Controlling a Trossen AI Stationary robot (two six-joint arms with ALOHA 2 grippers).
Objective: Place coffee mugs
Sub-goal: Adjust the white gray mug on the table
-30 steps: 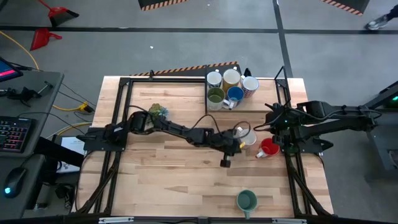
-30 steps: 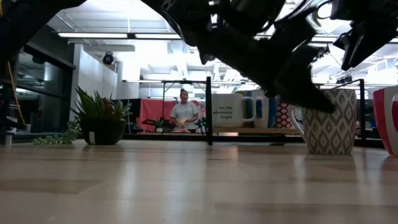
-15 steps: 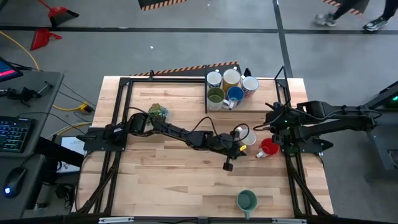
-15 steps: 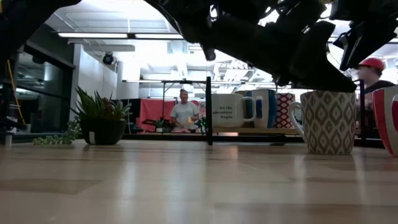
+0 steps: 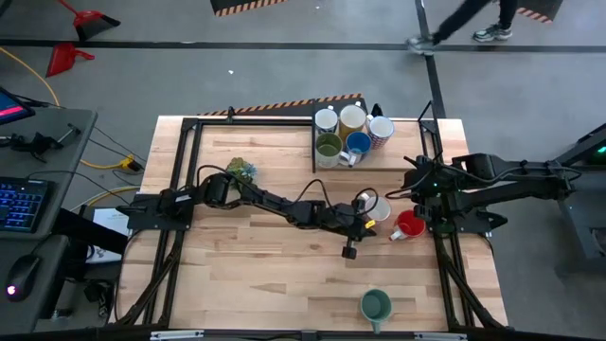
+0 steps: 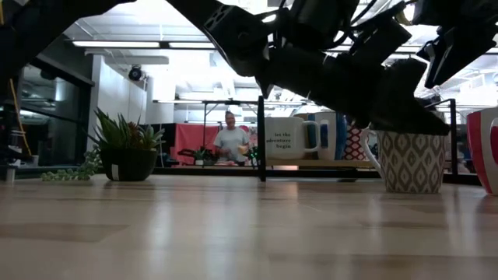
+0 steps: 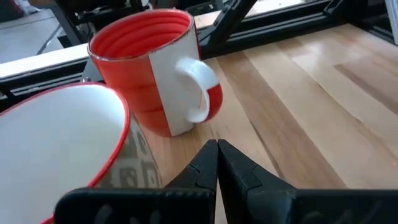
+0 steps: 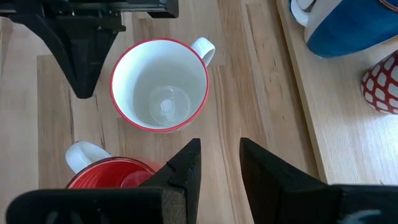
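Observation:
A white mug with a grey diamond pattern and a red rim (image 5: 377, 207) (image 6: 412, 159) stands upright on the table. A red mug (image 5: 410, 224) (image 7: 149, 68) stands just to its right. My left gripper (image 5: 367, 220) (image 7: 216, 152) is shut and hangs close beside the patterned mug (image 7: 56, 143), on its near-left side. No contact with it shows. My right gripper (image 5: 415, 187) (image 8: 221, 158) is open above the table, close to both mugs. A teal mug (image 5: 376, 305) stands near the near edge. Several more mugs (image 5: 348, 133) stand on a tray at the far edge.
The tray (image 5: 396, 156) sits at the far right of the table and holds white, cream, olive, blue (image 8: 348, 25) and red-patterned (image 8: 382, 81) mugs. A leafy sprig (image 5: 241, 169) lies at the left. Bare wood stretches between the arms and the near edge. People show beyond the table.
My left arm has shifted a little toward the near-right. In the low view its gripper moved slightly to the right across the patterned mug. The mugs have stayed in place.

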